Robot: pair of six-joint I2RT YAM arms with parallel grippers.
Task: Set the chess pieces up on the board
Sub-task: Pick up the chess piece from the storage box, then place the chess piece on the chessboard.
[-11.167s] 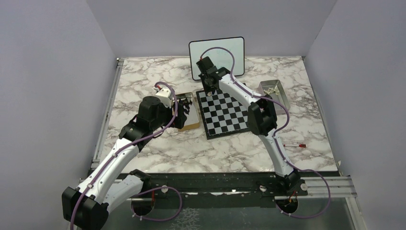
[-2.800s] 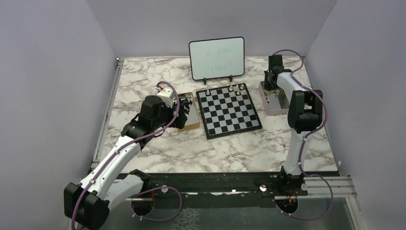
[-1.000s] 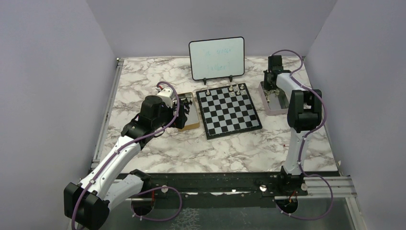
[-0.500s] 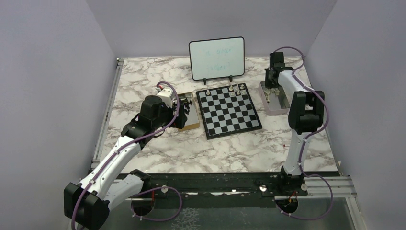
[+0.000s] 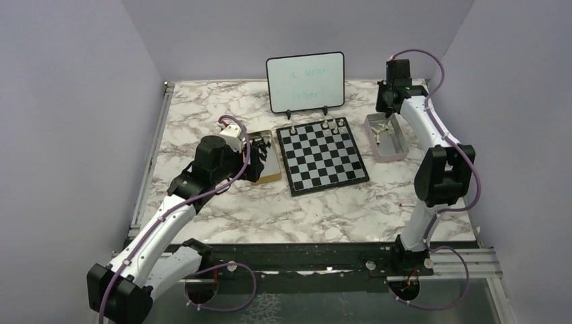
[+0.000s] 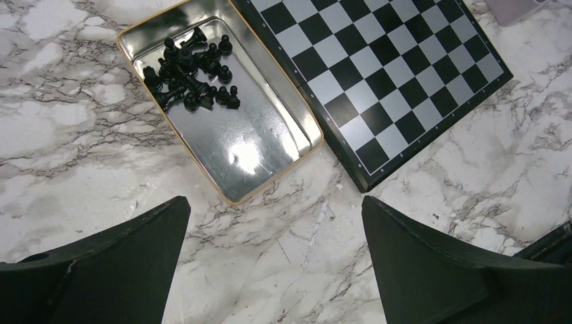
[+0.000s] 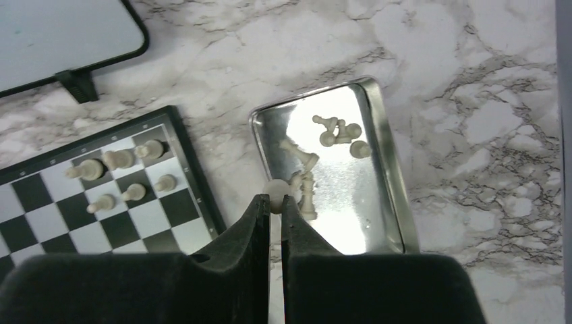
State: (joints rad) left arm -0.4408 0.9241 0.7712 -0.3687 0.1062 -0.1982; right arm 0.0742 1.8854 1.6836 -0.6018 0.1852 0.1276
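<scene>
We note right jaws clenched on a pale pawn point(image 7: 274, 187), held above the tray point(image 7: 393, 175) at 3 o'clock of the board point(image 5: 322, 158), likely bound for the pale row point(image 7: 118, 160) at its 1 o'clock corner. Left jaws stand released.

Black-and-grey chequered board point(image 5: 322, 158), pale chess pieces point(image 7: 118, 159), grey-veined white table point(image 5: 270, 209).

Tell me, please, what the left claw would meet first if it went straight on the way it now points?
Most likely the near, bare end of the tin of black chess pieces; the open left claw hangs over its rim. Depth is unclear; it could be the table beside it.
</scene>
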